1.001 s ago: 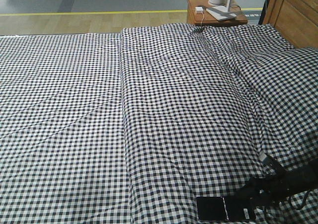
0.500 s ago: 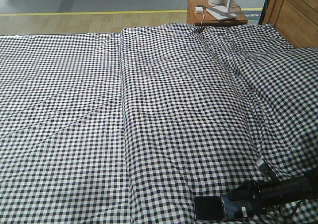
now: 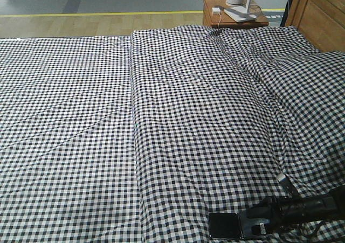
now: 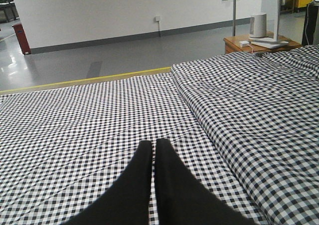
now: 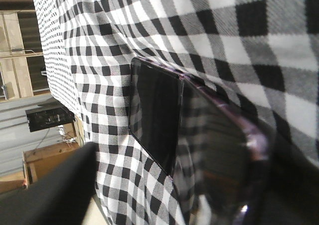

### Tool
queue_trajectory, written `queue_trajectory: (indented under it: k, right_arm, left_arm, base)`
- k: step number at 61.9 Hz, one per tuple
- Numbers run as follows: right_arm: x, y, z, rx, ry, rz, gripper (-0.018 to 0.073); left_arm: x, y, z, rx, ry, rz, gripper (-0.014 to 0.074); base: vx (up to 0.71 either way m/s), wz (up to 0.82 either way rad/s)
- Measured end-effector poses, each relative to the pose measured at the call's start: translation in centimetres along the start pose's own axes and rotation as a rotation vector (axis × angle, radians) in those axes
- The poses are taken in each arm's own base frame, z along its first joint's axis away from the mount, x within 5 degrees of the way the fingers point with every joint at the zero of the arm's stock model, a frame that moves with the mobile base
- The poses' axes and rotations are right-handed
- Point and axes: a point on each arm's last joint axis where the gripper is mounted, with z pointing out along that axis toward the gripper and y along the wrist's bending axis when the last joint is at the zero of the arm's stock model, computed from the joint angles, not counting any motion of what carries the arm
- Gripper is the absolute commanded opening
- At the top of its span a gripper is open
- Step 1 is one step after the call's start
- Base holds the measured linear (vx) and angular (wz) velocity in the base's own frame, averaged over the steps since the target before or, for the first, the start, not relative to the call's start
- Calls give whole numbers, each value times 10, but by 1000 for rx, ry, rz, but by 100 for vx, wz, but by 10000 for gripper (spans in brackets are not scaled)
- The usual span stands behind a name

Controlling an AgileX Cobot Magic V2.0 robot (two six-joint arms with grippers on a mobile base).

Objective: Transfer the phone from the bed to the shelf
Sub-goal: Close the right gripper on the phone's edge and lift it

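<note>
The phone [image 3: 223, 226], a glossy black slab with a pinkish rim, lies flat on the checked bed [image 3: 161, 119] near its front right edge. My right gripper [image 3: 257, 224] reaches in from the right over the phone's right end. In the right wrist view the phone [image 5: 154, 120] fills the middle. One black finger [image 5: 55, 190] stands apart from it, with checked cloth showing in between, so the right gripper [image 5: 184, 185] is open around it. My left gripper [image 4: 154, 144] hovers shut over the bed [image 4: 99, 115], holding nothing. The shelf shows at the left edge of the right wrist view.
A small reddish-brown nightstand [image 3: 234, 16] with a white appliance and a charger stands beyond the bed's far right corner. The brown headboard [image 3: 321, 11] rises at the right. A raised fold [image 3: 135, 124] runs down the bedcover. Grey floor with a yellow line [image 4: 89, 78] lies beyond.
The right gripper has slid left along the phone and now covers more of its right end. The phone has shifted slightly left. The left arm shows no earlier view.
</note>
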Motion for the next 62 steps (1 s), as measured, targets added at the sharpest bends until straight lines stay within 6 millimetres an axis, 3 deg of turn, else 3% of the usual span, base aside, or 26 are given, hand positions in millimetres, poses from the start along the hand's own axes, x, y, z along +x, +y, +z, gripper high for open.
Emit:
queue_trajectory:
  k: [11, 41, 50, 62]
  right_arm:
    - [0, 0, 0, -1, 0, -23, -17]
    - [-4, 7, -5, -13, -4, -53, -6]
    - [-20, 27, -24, 15, -37, -105, -6]
    - [-46, 76, -65, 74, -105, -196, -3]
  left_arm:
    - [0, 0, 0, 0, 0, 0, 1]
    - [0, 0, 0, 0, 0, 0, 1]
    - [0, 0, 0, 0, 0, 0, 1]
    - [0, 0, 0, 0, 0, 0, 1]
  base:
    - [0, 0]
    - [0, 0]
    - [0, 0]
    - [0, 0]
